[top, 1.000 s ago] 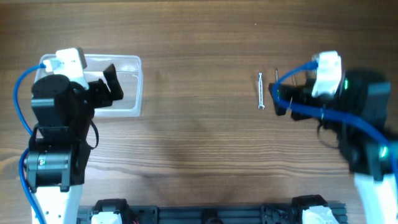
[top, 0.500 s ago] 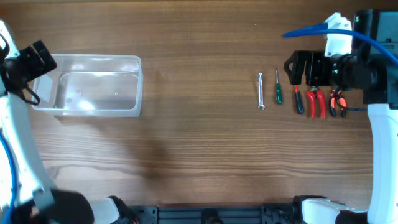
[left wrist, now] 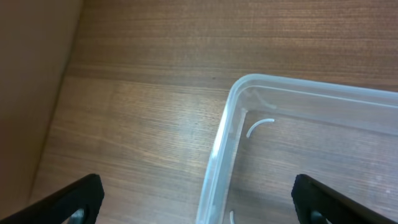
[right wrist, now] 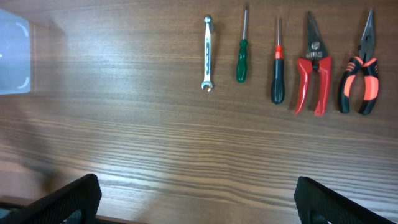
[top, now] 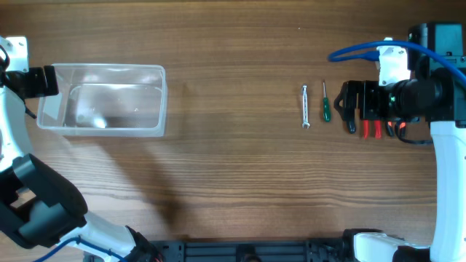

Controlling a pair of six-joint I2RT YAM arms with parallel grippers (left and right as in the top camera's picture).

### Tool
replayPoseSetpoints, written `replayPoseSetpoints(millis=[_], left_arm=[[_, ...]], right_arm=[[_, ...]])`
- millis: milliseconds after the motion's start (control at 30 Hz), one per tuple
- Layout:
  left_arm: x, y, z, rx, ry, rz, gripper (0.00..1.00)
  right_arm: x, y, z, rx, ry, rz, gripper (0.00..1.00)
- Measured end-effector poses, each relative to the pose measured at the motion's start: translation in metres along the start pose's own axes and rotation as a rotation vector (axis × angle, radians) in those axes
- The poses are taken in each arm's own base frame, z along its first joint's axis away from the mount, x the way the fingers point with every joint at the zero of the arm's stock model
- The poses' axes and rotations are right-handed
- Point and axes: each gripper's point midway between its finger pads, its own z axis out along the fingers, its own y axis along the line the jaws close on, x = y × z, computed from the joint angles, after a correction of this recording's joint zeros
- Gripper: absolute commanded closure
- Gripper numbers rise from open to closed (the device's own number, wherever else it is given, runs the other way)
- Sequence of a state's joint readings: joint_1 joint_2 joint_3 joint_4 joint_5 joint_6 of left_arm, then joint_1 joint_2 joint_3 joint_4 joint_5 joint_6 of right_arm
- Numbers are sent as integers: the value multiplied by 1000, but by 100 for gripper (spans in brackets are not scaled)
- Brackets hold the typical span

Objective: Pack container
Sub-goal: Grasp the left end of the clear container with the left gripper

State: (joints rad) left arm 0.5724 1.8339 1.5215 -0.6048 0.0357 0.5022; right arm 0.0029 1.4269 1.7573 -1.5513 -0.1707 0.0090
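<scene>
Brown wood-grain table (top: pixel 233 167) is filling every view, and we are working over it with two arms. We are finding the container (top: pixel 109 98) sitting upright at the far left. Nothing is showing inside it, so we are judging the packing as not yet begun. Five tools are lying in a row at the right, well apart from the container: a wrench (right wrist: pixel 208 53), a green screwdriver (right wrist: pixel 242 53), a black screwdriver (right wrist: pixel 278 68), red pliers (right wrist: pixel 314 68) and orange pliers (right wrist: pixel 360 71). All five are waiting to go in. Our left gripper (left wrist: pixel 199 202) is hovering over the container's left end, jaws spread wide and gripping nothing. Our right gripper (right wrist: pixel 199 199) is hanging near the tool row, partly covering the black screwdriver and red pliers from overhead, its jaws likewise spread and empty. We are reading the next step as lowering the left gripper onto the container's left edge and grasping it. We are seeing no brand, label or writing anywhere.
</scene>
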Motion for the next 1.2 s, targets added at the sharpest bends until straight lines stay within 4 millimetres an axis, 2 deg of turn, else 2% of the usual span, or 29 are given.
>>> replayPoseSetpoints(millis=[67,233,300,367,467,500,567,733,767,833,1200], left_arm=[[2,1,9,7,4,-8,8],[42,-9,58,48,140,-22,10],[52,-11,71,53,171,-22,12],[53,-11,74,54,171,-22,25],[51,-16,76,80,160,-2,32],[50,-17,78,86,153,0,39],[48,-20,79,107,138,22,49],[44,-28,79,157,109,73,61],[43,-29,79,160,107,75,69],[42,-29,79,161,102,85,95],[44,-41,75,239,101,30,96]], right_arm=[[3,0,0,0,12,2,0],[6,0,0,0,26,5,0],[9,0,0,0,36,6,0],[9,0,0,0,38,7,0],[11,0,0,0,45,8,0],[13,0,0,0,52,9,0],[13,0,0,1,54,9,0],[14,0,0,1,56,10,0],[14,0,0,1,56,10,0],[14,0,0,1,56,10,0],[14,0,0,1,56,12,0]])
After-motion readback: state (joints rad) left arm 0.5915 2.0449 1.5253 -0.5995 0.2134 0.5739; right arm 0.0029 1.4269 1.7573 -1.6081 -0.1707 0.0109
